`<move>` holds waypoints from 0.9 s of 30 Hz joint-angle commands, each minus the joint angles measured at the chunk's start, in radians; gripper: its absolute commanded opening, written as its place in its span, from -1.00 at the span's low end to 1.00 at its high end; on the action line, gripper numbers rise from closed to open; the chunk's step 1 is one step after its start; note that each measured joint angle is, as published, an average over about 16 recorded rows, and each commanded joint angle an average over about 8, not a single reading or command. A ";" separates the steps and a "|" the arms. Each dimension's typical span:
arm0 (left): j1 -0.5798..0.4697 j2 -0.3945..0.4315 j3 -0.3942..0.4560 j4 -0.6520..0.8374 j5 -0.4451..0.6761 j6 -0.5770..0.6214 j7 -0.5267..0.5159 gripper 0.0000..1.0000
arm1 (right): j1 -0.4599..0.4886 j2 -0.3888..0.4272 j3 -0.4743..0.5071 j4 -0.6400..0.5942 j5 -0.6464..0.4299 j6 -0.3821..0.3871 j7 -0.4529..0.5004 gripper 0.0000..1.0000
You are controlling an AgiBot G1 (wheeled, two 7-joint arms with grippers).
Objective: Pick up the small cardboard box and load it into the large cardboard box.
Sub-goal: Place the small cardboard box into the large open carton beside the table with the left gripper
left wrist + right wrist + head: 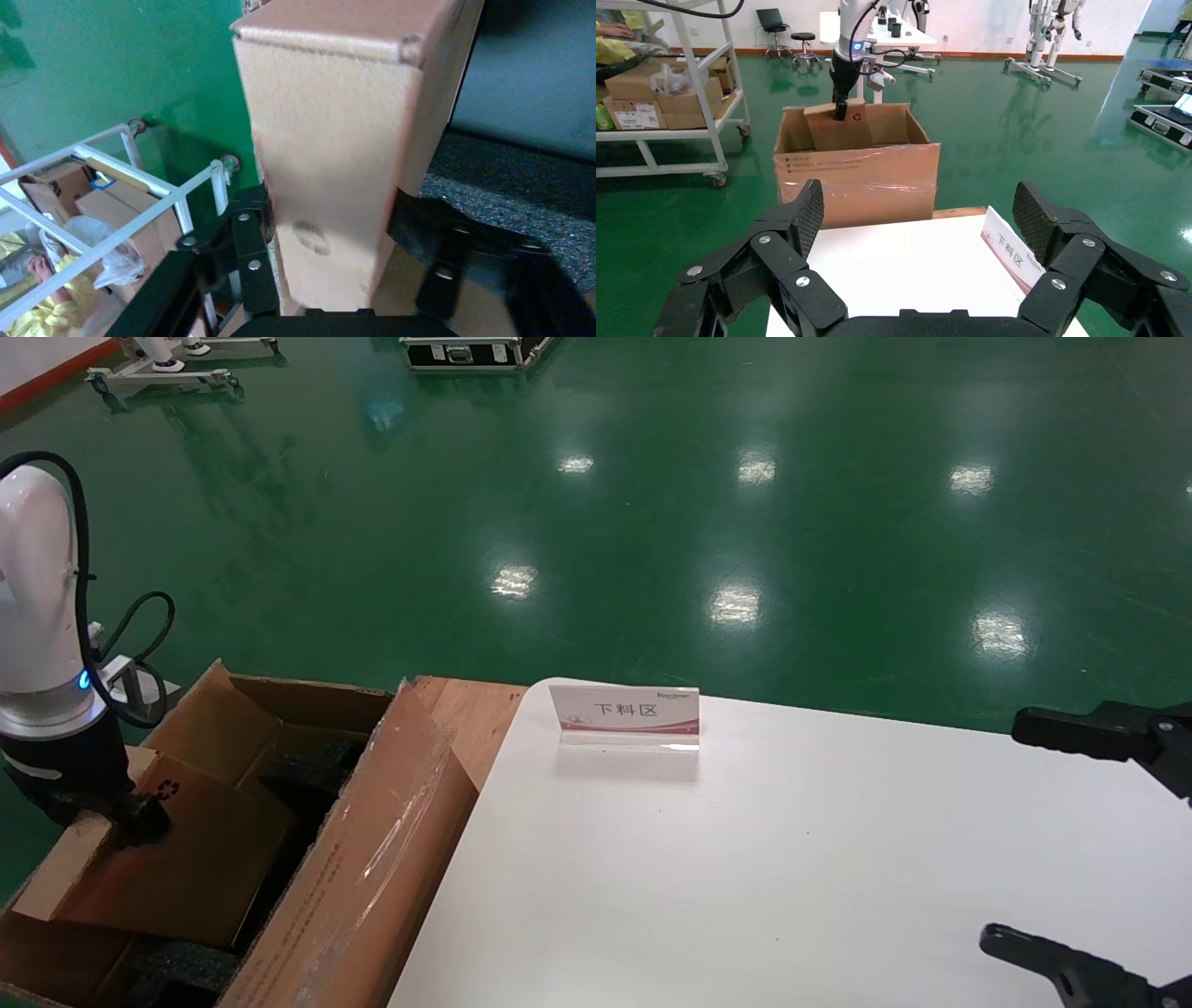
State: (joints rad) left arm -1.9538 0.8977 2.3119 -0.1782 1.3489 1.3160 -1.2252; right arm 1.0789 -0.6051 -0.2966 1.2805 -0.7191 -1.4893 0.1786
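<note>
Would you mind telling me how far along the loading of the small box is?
Pickup is done: the left gripper is shut on the small box. In hand: that box hangs tilted, partly down inside the large box above its foam. Left: lower it and release. The right gripper is open over the table.

We see large cardboard box (372, 859) at left of table (792, 877), touching its left edge; small cardboard box (186, 859) tilted inside it, above foam blocks (182, 966); left gripper (140, 822) on small box's near-left upper edge; sign stand (626, 717) on table's far edge; right gripper (1080, 840) over table's right side; wheeled rack (666, 84) beyond large box
</note>
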 commanded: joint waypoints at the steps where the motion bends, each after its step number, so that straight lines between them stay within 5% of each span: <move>1: -0.001 0.000 0.000 -0.001 0.001 0.000 -0.001 1.00 | 0.000 0.000 0.000 0.000 0.000 0.000 0.000 1.00; 14: -0.024 0.006 -0.007 -0.019 -0.005 -0.006 0.019 1.00 | 0.000 0.000 0.000 0.000 0.000 0.000 0.000 1.00; 21: -0.169 -0.014 -0.061 -0.136 -0.063 -0.018 0.120 1.00 | 0.000 0.000 0.000 -0.001 0.000 0.000 0.000 1.00; 27: -0.277 -0.055 -0.066 -0.279 -0.053 -0.026 0.101 1.00 | 0.001 0.000 0.000 -0.001 0.000 0.000 -0.001 1.00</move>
State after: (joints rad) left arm -2.2319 0.8352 2.2444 -0.4697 1.2985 1.2768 -1.1298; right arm 1.0794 -0.6050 -0.2970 1.2798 -0.7187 -1.4896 0.1780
